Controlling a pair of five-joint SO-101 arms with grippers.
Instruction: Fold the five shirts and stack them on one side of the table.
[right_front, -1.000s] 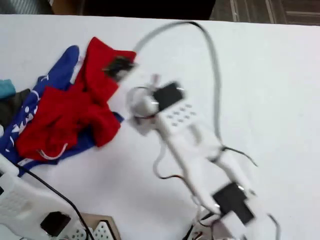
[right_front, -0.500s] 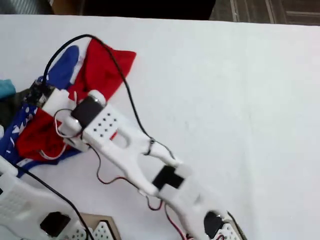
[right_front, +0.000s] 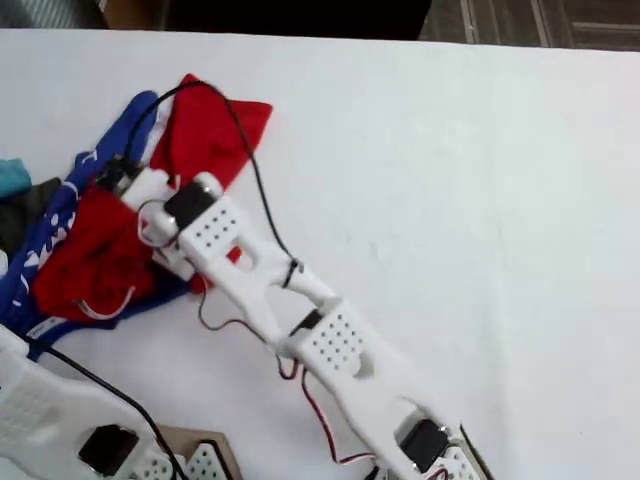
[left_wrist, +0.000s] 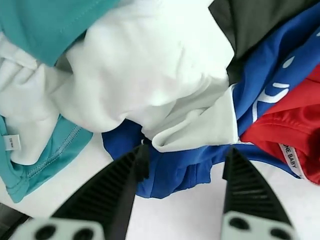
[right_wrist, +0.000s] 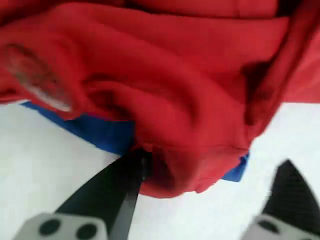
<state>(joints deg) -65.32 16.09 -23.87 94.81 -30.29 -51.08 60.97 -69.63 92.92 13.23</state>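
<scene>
A red shirt (right_front: 205, 125) lies crumpled on a blue shirt (right_front: 135, 112) at the table's left side, with a teal shirt (right_front: 12, 177) and a dark shirt (right_front: 25, 212) beside them at the edge. My right gripper (right_front: 115, 175) sits on this pile. In the right wrist view it (right_wrist: 210, 175) is open, with a fold of the red shirt (right_wrist: 150, 75) between its jaws and blue cloth (right_wrist: 95, 131) beneath. My left gripper (left_wrist: 185, 165) hangs open over a white shirt (left_wrist: 150, 65), teal shirt (left_wrist: 55, 20), blue shirt (left_wrist: 270, 85) and dark shirt (left_wrist: 260, 25).
The white table (right_front: 450, 200) is bare to the right of the pile. My right arm (right_front: 330, 345) stretches diagonally from the front edge, trailing a black cable (right_front: 245, 140). The left arm's body (right_front: 40, 405) and a brown base plate (right_front: 200, 455) stand at the front left.
The right arm swung left from the table's middle onto the shirt pile, then shifted slightly back to the right. The red shirt's lower fold is now under the arm.
</scene>
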